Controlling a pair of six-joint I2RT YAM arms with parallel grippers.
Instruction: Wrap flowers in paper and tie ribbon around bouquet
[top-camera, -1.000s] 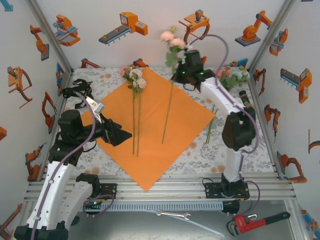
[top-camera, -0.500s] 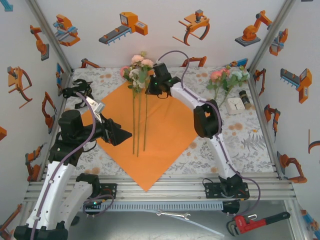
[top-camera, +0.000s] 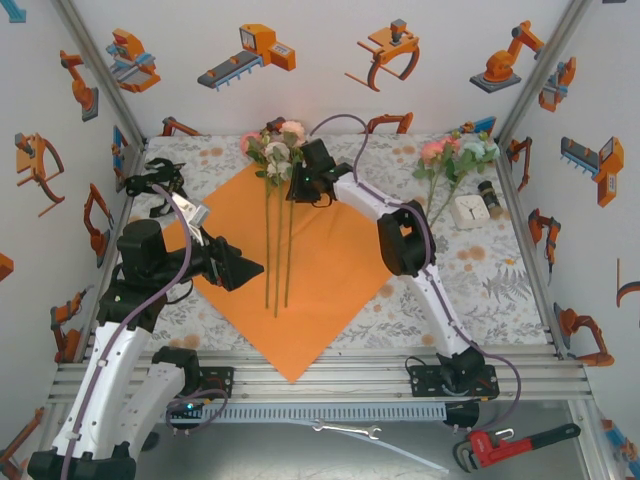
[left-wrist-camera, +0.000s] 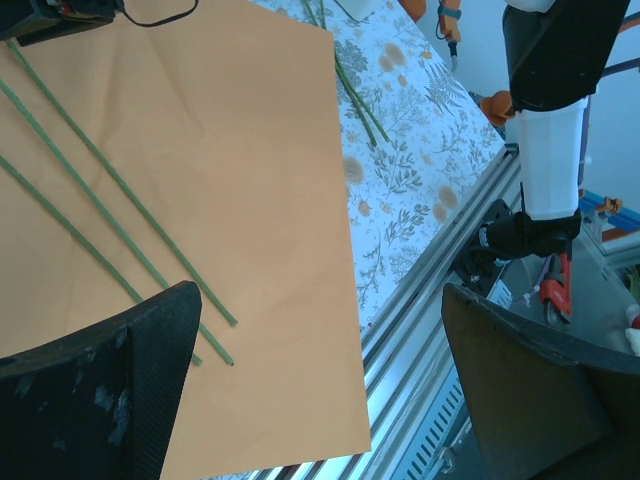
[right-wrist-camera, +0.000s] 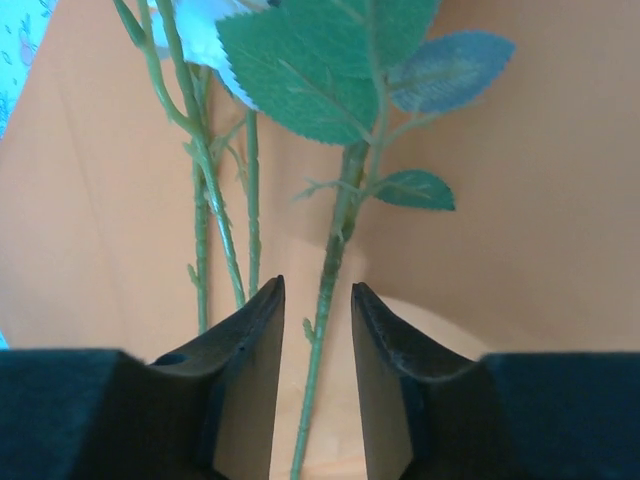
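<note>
The orange paper (top-camera: 340, 250) lies flat as a diamond on the tablecloth. Three flowers (top-camera: 272, 150) rest on it, blooms at the back corner and stems (top-camera: 276, 260) running toward me. My right gripper (top-camera: 296, 190) is low over the paper just below the blooms. In the right wrist view its jaws (right-wrist-camera: 315, 290) stand open around the newest stem (right-wrist-camera: 330, 270), with a gap on each side. My left gripper (top-camera: 250, 270) hovers wide open over the paper's left part (left-wrist-camera: 250, 180), near the stem ends (left-wrist-camera: 110, 210). More flowers (top-camera: 455, 155) lie at the back right. A black ribbon (top-camera: 152, 183) is curled at the back left.
A small white box (top-camera: 467, 210) and a dark little jar (top-camera: 490, 197) sit at the right, beside the loose flowers. The aluminium rail (top-camera: 400, 360) runs along the table's near edge. A red pipe wrench (top-camera: 500, 445) lies below it.
My right arm swung left with a raised flower, laid it beside the two on the paper, and its jaws parted from the stem. The left arm stayed still.
</note>
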